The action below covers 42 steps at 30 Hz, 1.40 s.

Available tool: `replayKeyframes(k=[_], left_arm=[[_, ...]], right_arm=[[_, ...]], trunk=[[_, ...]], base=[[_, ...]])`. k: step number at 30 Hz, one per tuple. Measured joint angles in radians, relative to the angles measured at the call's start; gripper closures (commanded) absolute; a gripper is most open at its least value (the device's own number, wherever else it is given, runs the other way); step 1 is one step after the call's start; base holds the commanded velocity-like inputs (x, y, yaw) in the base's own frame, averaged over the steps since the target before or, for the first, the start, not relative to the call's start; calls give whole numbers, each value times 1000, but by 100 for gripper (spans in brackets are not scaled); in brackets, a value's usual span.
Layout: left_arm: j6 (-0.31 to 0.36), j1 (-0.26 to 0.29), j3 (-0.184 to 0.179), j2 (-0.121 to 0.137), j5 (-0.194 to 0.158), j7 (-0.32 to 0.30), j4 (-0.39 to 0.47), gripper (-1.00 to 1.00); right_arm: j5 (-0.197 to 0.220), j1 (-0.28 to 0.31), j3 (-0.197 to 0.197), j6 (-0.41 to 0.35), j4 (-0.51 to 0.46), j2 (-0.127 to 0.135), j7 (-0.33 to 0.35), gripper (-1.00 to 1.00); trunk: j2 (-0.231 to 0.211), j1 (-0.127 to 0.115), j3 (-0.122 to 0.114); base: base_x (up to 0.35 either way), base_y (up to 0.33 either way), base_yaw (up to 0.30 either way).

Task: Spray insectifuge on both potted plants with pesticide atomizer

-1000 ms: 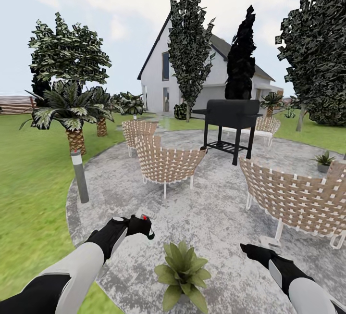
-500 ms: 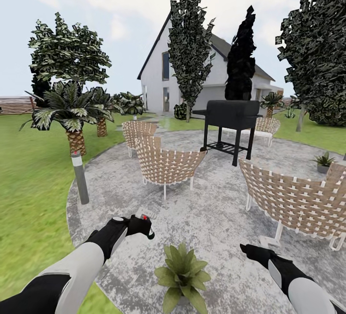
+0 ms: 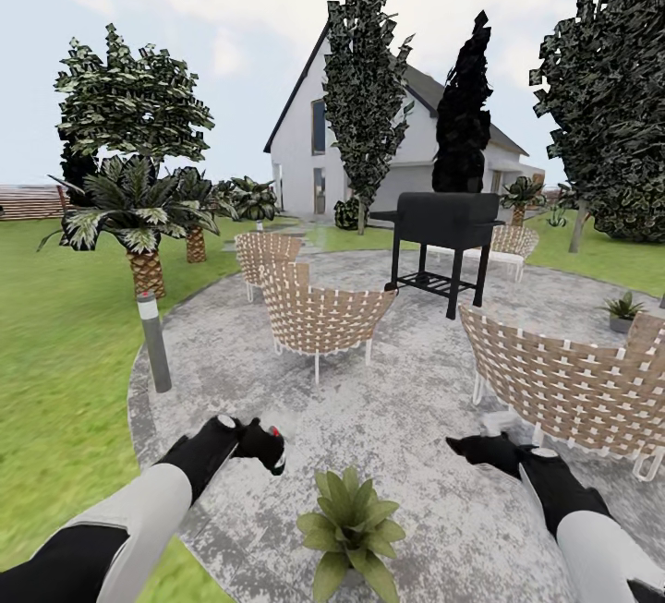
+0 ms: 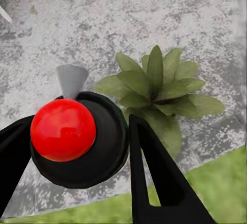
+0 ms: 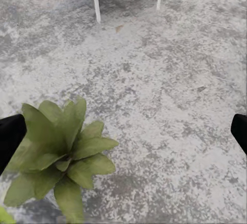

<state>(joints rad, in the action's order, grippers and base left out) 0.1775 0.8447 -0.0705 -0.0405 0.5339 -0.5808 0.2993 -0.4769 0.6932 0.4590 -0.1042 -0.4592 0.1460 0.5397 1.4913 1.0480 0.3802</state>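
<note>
While gripped, pesticide atomizer [image 4: 77, 136] plantward.

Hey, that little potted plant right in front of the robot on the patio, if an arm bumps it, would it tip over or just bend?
The potted plant's broad leaves would probably just flex. They spread far wider than whatever pot sits beneath, which is hidden, so a firm shove might tip it. It looks light for its size, so it may slide on the flat paving first.

patio [image 3: 416, 418] — potted plant [image 3: 351, 524] | wicker chairs [image 3: 319, 317] | grill [image 3: 443, 243]
</note>
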Motion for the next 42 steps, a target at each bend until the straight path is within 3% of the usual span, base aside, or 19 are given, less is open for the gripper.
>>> replayKeyframes(k=[1, 3, 4, 5, 7, 8, 9, 11, 12, 13, 15, 18, 21, 23, 26, 30, 34, 39, 42], left_arm=[[0, 0, -9, 4, 71, -62, 14, 100], [0, 0, -15, 21, 164, -149, 52, 100], [-1, 0, -17, 34, 223, -233, 95, 100], [-3, 0, -16, 43, 255, -290, 126, 100], [-4, 0, -14, 64, 293, -410, 204, 100], [-4, 0, -15, 70, 299, -441, 226, 100], [-4, 0, -15, 91, 308, -530, 284, 100], [-6, 0, -16, 114, 313, -622, 336, 100], [-7, 0, -16, 127, 314, -681, 365, 100], [-10, 0, -17, 143, 315, -760, 395, 100], [-31, 0, -17, 166, 316, -832, 415, 100], [-125, -1, -19, 191, 317, -878, 420, 100], [-150, -2, -21, 194, 317, -886, 420, 100], [-156, -2, -22, 191, 317, -888, 420, 100], [-158, -2, -30, 164, 318, -891, 420, 100], [-158, -2, -117, 136, 317, -892, 421, 100], [-158, -2, -169, 103, 316, -889, 421, 100], [-157, -2, -177, 67, 316, -891, 420, 100], [-156, -2, -182, 57, 316, -892, 420, 100]], right_arm=[[0, 0, -30, -41, -29, 0, 82, -100], [-1, 0, -50, -89, -50, -1, 166, -100], [-2, 0, -61, -107, -56, -2, 232, -100], [-2, 0, -68, -114, -59, -2, 275, -100], [-3, 0, -95, -120, -62, -5, 364, -100], [-3, 0, -105, -121, -62, -5, 385, -100], [-3, 2, -143, -122, -63, -7, 432, -100], [-3, 5, -188, -123, -63, -8, 459, -100], [-3, 5, -216, -123, -64, -9, 468, 100], [-2, 6, -251, -124, -64, -13, 476, 100], [-2, 7, -277, -123, -64, -20, 481, 100], [-2, 7, -295, -122, -63, -66, 485, 100], [-2, 7, -331, -122, -63, -96, 488, 100], [-2, 7, -402, -122, -65, -116, 489, 100], [-2, 8, -498, -123, -127, -151, 492, 100], [-3, 7, -579, -123, -206, -162, 510, 100], [-2, 7, -607, -124, -271, -164, 564, 100], [-1, 7, -614, -125, -285, -198, 578, 100], [-1, 7, -616, -125, -287, -204, 580, 100]], trunk=[[0, 0, 0], [0, 0, 0], [0, 0, 0], [0, 0, 0], [0, 0, 0], [0, 0, 0], [0, 0, 0], [0, 0, 0], [0, 0, 0], [0, 0, 0], [0, 0, 0], [0, 0, 0], [0, 0, 0], [0, 0, 0], [0, 0, 0], [0, 0, 0], [0, 0, 0], [0, 0, 0], [0, 0, 0]], base=[[0, 0, 0], [0, 0, 0], [0, 0, 0], [0, 0, 0], [0, 0, 0], [0, 0, 0], [0, 0, 0], [0, 0, 0], [0, 0, 0], [0, 0, 0], [0, 0, 0], [0, 0, 0], [0, 0, 0], [0, 0, 0], [0, 0, 0], [0, 0, 0], [0, 0, 0], [0, 0, 0], [0, 0, 0]])
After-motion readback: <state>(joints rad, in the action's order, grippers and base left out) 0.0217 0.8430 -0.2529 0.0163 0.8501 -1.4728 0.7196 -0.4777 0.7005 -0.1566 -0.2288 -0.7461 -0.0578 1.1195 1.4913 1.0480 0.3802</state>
